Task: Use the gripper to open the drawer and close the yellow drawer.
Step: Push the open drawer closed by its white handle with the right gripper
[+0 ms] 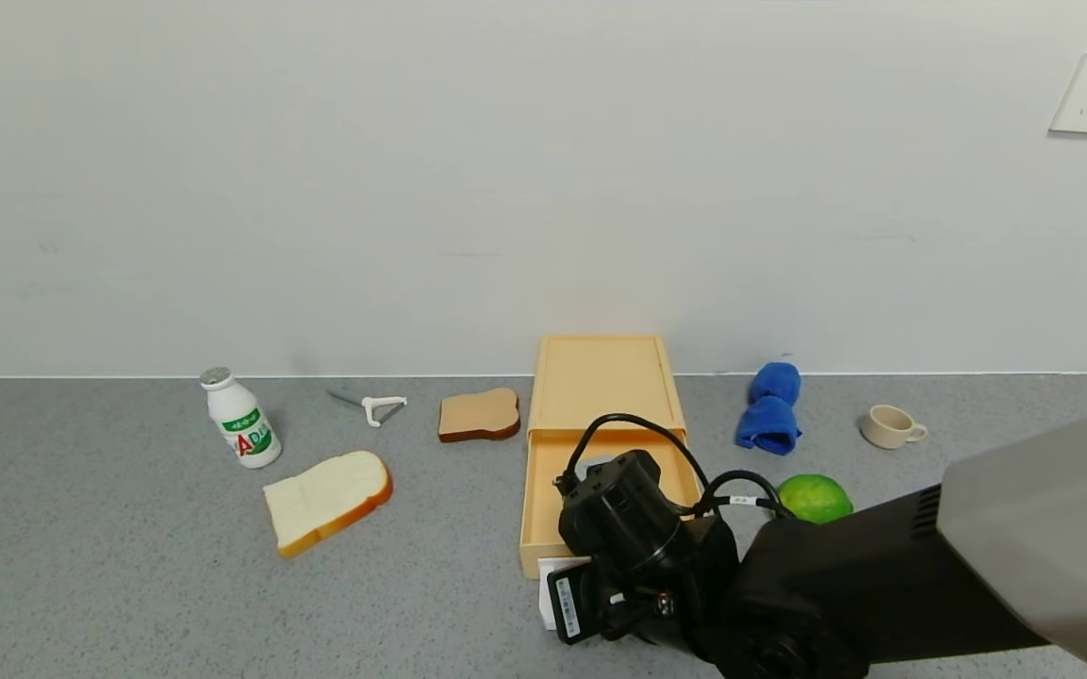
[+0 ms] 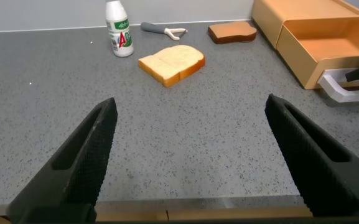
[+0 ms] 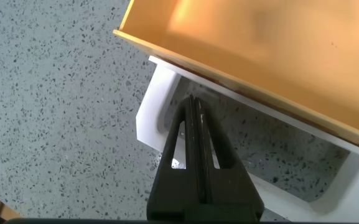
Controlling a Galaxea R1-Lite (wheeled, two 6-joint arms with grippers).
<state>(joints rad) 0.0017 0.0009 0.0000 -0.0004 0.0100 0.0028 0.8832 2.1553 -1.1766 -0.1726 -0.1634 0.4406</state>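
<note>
Currently: yellow drawer stood pulled open; my right fingers pressed together inside its white handle; closing remained; left fingers spread, idle.

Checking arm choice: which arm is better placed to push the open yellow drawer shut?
Right. The right gripper, fingers shut, sits inside the white handle of the yellow drawer; the left gripper is off beside it.

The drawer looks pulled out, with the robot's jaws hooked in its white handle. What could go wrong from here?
1. The right gripper, its jaws shut, sits inside the handle loop; a sideways move could drag the whole drawer box across the table.
2. Pushing it closed off-centre may jam the tray or skew the box.
3. The right arm reaches in beside the lime and might knock it rolling.
</note>
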